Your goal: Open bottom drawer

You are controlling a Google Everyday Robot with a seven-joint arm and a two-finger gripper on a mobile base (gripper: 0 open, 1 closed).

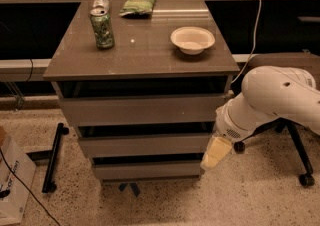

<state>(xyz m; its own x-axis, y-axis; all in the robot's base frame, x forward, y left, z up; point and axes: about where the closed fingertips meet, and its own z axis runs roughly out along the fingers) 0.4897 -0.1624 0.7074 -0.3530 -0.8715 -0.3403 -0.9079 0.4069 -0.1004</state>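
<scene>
Camera view. The cabinet (142,57) stands on a speckled floor, with three drawer fronts stacked under its brown top. The bottom drawer (147,170) is the lowest front, just above the floor, with a dark gap along its upper edge. Above it come the middle drawer (145,145) and the top drawer (142,111), each with a similar dark gap.

The gripper (212,155) hangs at the cabinet's right front corner, at the level of the gap above the bottom drawer, its pale yellow tip pointing down and left, right at the drawer's right end. Whether it touches the front cannot be told, but it is spread open. The white arm (275,100) reaches in from the right.

On the top stand a green can (102,29) at the left, a green packet (137,6) at the back edge and a pale bowl (192,39) at the right, all well apart. A cardboard box (12,185) sits on the floor at far left, and a chair base (300,162) behind the arm.
</scene>
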